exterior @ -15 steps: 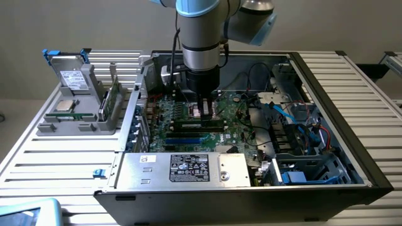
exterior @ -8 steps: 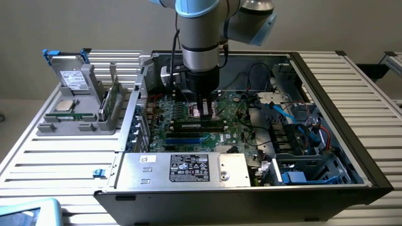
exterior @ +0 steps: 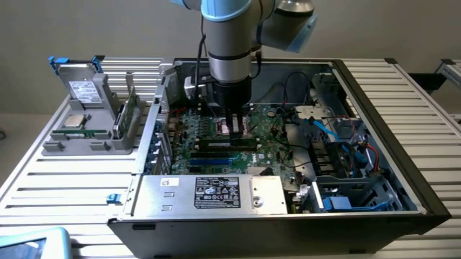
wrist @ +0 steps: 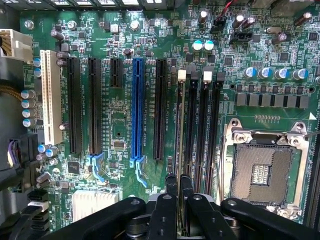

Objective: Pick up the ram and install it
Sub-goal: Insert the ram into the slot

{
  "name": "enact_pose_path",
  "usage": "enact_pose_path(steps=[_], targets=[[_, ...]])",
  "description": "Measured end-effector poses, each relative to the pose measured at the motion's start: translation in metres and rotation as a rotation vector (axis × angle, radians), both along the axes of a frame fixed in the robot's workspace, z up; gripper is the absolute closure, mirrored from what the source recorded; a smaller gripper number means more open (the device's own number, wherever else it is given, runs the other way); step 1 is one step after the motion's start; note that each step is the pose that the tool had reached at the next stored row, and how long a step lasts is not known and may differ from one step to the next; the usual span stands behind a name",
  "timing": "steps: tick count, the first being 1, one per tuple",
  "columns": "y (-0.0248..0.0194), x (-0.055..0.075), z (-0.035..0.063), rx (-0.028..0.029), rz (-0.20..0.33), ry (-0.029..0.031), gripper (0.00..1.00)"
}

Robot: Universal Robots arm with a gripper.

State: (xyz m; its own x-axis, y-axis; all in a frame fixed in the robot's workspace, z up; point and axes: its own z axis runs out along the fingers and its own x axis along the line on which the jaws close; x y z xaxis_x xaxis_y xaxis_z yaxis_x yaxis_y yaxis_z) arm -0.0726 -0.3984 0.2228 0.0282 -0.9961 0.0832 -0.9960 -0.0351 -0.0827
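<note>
One open computer case [exterior: 392, 116] is seen, with the motherboard [wrist: 120, 125] laid flat inside. Over its memory slots [wrist: 200, 130] the gripper [wrist: 178, 192] is held, jaws clamped on the ram [exterior: 215, 144], which is carried edge-on between them, just above the slots.

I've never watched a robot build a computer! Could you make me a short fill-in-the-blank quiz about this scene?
1. The gripper, shut on the ram, hangs inside the open computer ___.
2. The motherboard carries one white slot and one ___ slot among the black ones.
3. The processor socket is ___.
4. The grey holder with the silver processor chip stands on the exterior view's ___.

Missing words: case; blue; empty; left.
</note>
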Motion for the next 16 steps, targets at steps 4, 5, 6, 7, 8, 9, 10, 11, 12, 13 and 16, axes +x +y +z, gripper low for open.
enact_pose_path(steps=[4,5,6,7,8,9,10,11,12,13,16], targets=[[0.0000,0.000,-0.0002,0.0001,0.000,-0.0004,0.84],[0.0000,0.000,-0.0003,0.0001,0.000,-0.0004,0.77],[0.0000,0.000,-0.0002,0.0000,0.000,-0.0004,0.77],[0.0000,0.000,0.0008,0.0002,0.000,-0.0004,0.77],[0.0000,0.001,0.0031,0.0002,0.000,-0.0003,0.77],[0.0000,0.002,0.0070,0.0002,0.000,0.0021,0.77],[0.0000,0.003,0.0111,0.0000,0.000,0.0049,0.77],[0.0000,0.004,0.0148,0.0000,0.000,0.0077,0.77],[0.0000,0.005,0.0178,0.0000,0.000,0.0124,0.77],[0.0000,0.006,0.0201,0.0002,0.000,0.0186,0.77],[0.0000,0.011,0.0257,0.0001,0.000,0.0384,0.77]])
